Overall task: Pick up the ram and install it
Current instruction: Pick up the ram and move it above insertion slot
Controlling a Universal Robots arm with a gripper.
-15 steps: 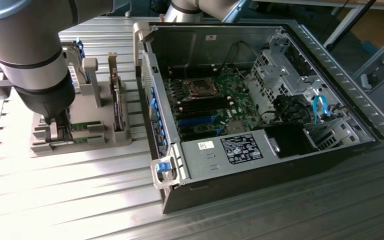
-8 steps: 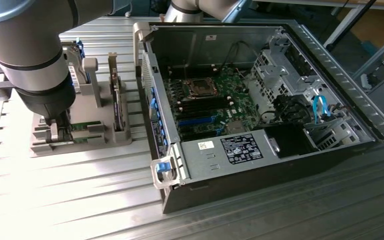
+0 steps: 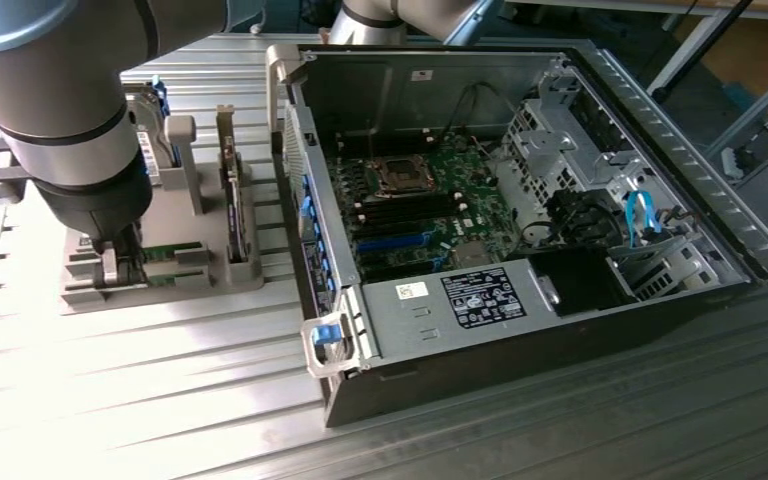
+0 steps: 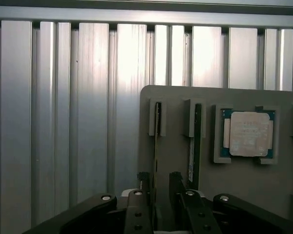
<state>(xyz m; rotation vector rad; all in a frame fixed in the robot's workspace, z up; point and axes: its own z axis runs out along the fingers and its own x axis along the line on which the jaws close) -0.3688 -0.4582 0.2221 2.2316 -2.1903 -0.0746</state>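
Closest to the wrist camera, the gripper (image 4: 159,180) is spread, one dark finger (image 4: 143,179) on each side of the ram (image 4: 156,126) and a sliver of gap showing on both sides; nothing is pinched. The ram stands on its long edge in a slot of the grey holder (image 4: 234,190). Its long axis lies level, running from between the fingers to a grey end clip (image 4: 152,119) at the holder's far edge, so only its thin upper edge is presented.

Just beside it, in the next slot and parallel, stands a second thin board (image 4: 196,141) with a pale label. Beyond that, a square silver processor chip (image 4: 248,132) lies flat in its own pocket.

On the exterior view's left, the arm (image 3: 64,130) reaches straight down onto this holder, which sits on a ribbed aluminium table (image 3: 157,400). On the exterior view's right, close beside the holder, an open computer case (image 3: 357,90) lies on its side with the motherboard (image 3: 418,215) exposed.
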